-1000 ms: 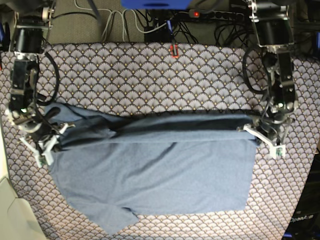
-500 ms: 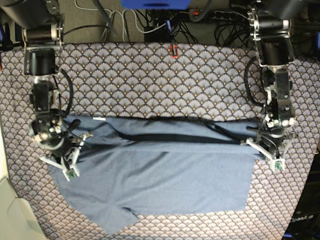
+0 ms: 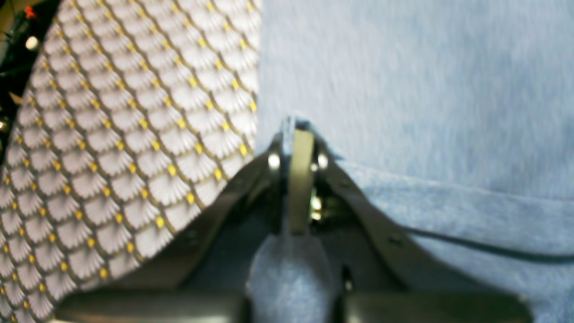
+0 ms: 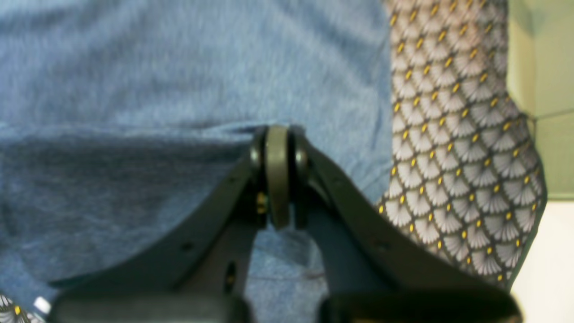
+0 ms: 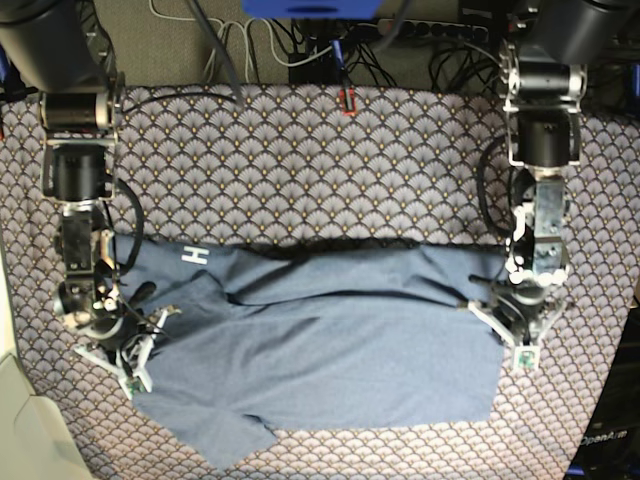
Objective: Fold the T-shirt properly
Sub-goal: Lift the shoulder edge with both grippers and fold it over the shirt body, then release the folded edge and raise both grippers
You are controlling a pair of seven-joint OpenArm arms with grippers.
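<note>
The slate-blue T-shirt (image 5: 330, 350) lies across the scallop-patterned tablecloth (image 5: 300, 160), its far layer folded toward the near edge. A white letter (image 5: 195, 256) shows near its far left corner, and a sleeve (image 5: 235, 440) sticks out at the near left. My left gripper (image 5: 512, 348) sits low at the shirt's right edge; the left wrist view shows this gripper (image 3: 298, 134) shut with blue cloth (image 3: 403, 67) pinched at its tip. My right gripper (image 5: 128, 372) is at the shirt's left edge, its jaws (image 4: 278, 134) shut on the fold of the fabric (image 4: 157, 67).
Cables and a power strip (image 5: 400, 30) run behind the table's far edge, with a small red item (image 5: 347, 101) on that edge. A pale surface (image 5: 15, 430) borders the table at the near left. Patterned cloth (image 3: 112, 134) shows beside the left gripper.
Both grippers have moved toward the near edge, drawing the shirt's far layer down over the lower one. The dark gap under the fold has closed and white lettering has appeared at the far left.
</note>
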